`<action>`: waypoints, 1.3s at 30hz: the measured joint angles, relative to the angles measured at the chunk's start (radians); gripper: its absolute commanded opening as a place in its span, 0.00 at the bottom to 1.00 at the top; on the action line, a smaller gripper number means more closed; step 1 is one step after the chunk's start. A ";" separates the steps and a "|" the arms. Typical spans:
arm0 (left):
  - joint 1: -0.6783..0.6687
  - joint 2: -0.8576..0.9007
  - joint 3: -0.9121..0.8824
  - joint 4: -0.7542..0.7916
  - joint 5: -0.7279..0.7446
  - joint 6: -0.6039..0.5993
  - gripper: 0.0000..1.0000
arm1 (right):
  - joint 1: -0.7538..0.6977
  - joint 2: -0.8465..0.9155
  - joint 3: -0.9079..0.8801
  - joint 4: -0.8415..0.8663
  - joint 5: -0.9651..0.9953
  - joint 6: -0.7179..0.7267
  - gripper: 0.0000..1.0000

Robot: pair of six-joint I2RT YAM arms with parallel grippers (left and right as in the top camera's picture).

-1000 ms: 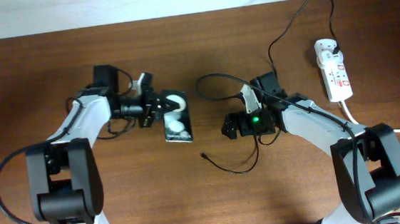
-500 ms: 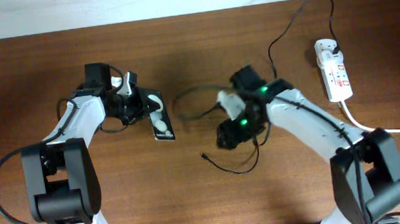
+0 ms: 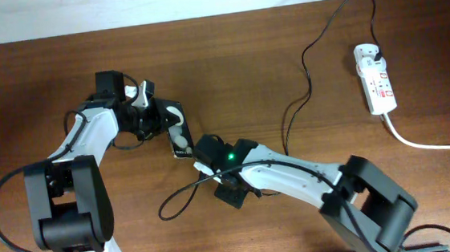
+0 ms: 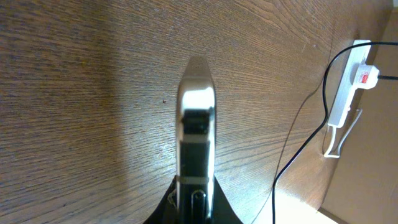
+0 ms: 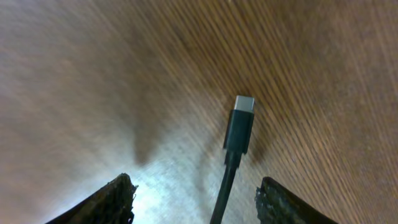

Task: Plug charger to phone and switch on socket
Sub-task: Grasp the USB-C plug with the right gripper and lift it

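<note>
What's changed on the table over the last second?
The right end effector swept left, close to the phone, and the charger cable's loose end stayed where it lay; its fingers now stand apart either side of the cable. The left end effector tilted the phone more steeply, drew it slightly left, and still grips it. The socket stayed put.

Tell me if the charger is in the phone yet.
Out: the charger shows its tip bare, apart from the phone.
</note>
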 measured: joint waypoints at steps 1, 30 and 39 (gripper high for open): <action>0.000 0.000 0.000 0.000 0.000 0.000 0.00 | 0.000 0.015 0.000 0.000 0.009 0.001 0.60; 0.004 0.000 0.000 0.010 0.070 0.038 0.00 | -0.083 -0.008 -0.001 0.077 -0.265 0.133 0.04; 0.045 0.000 0.000 0.107 0.195 0.053 0.00 | -0.166 -0.010 -0.004 0.281 -0.698 0.204 0.04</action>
